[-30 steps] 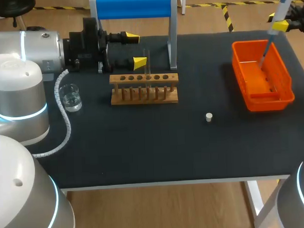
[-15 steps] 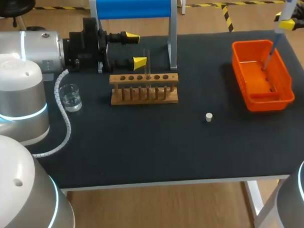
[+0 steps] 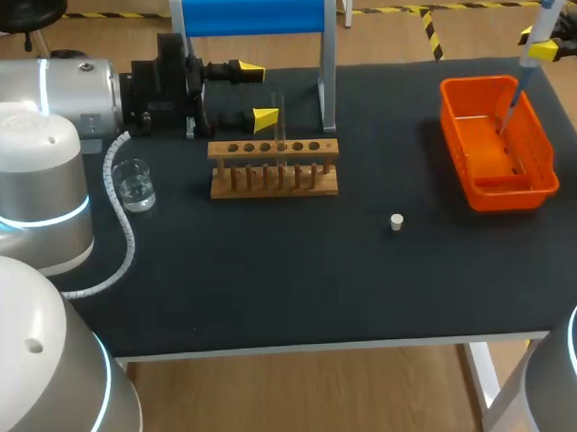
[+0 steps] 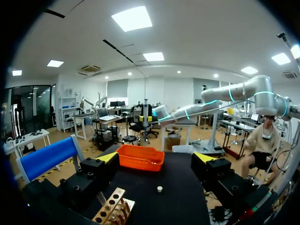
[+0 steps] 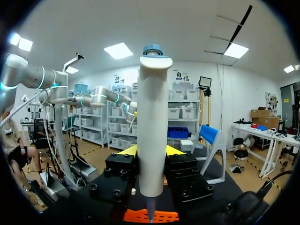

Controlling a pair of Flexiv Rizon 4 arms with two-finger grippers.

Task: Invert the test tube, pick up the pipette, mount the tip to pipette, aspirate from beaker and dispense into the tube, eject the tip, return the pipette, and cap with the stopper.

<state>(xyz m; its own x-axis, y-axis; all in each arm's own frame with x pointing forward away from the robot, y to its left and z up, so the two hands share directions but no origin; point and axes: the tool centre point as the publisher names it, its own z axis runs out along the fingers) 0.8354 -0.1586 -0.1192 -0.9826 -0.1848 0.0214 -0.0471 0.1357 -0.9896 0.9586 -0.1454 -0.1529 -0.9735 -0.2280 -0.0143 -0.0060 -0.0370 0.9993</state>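
My right gripper (image 3: 544, 48) is shut on the white pipette (image 3: 535, 23) at the table's far right corner. The pipette stands nearly upright, its thin lower end over the orange bin (image 3: 542, 155). In the right wrist view the pipette (image 5: 152, 126) rises between the two yellow tips of the gripper (image 5: 151, 151), with the bin (image 5: 136, 216) below. A glass test tube (image 3: 279, 122) stands in the wooden rack (image 3: 273, 169). My left gripper (image 3: 258, 94) hangs open just behind the rack. The small white stopper (image 3: 397, 222) lies alone mid-table. A glass beaker (image 3: 134, 183) sits to the left of the rack.
A blue-topped stand (image 3: 253, 13) with metal posts rises behind the rack. In the left wrist view the open gripper (image 4: 157, 159) faces the bin (image 4: 140, 157) and the stopper (image 4: 160, 189), with the rack (image 4: 110, 211) under it. A white cable (image 3: 128, 231) curls beside the beaker.
My right gripper has moved the pipette only slightly. The left arm has kept still.
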